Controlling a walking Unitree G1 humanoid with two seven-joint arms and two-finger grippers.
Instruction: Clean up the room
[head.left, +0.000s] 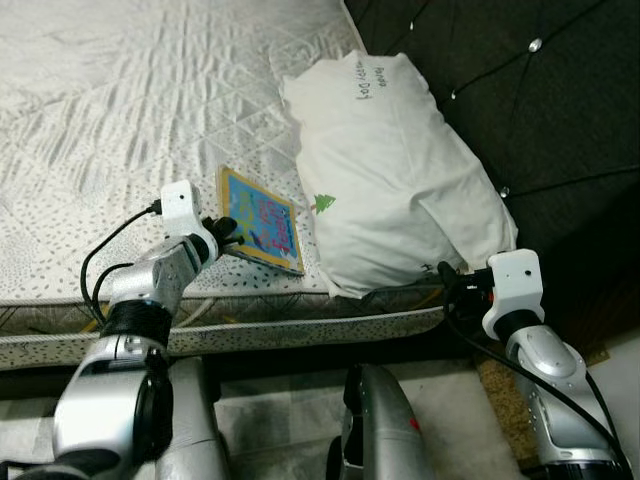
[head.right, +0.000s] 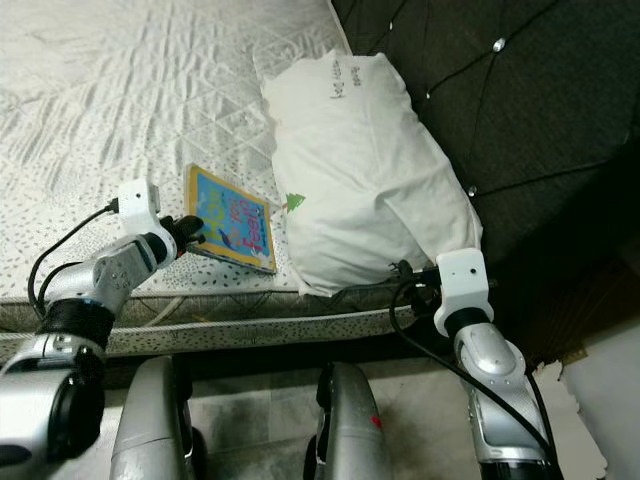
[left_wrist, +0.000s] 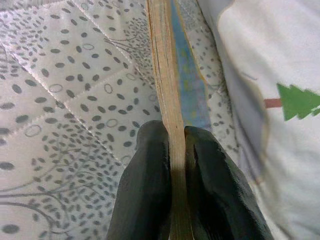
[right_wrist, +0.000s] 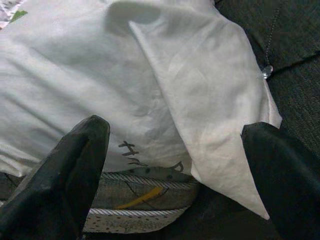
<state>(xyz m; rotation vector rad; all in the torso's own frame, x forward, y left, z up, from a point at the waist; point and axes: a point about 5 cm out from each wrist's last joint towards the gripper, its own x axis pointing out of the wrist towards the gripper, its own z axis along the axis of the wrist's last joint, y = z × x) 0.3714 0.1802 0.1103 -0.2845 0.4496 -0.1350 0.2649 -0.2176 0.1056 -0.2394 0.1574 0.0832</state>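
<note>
Two black fingers of the left gripper are closed tight on the near edge of a thin, colourful, blue-fronted picture book, which is held tilted up off the white quilted mattress just beside a large white pillow. Near that pillow's lower corner, the right gripper has its fingers spread wide, holding nothing, with the pillowcase fabric between them.

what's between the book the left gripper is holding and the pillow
A narrow strip of bare mattress separates the book from the pillow, seen in the left wrist view.
</note>
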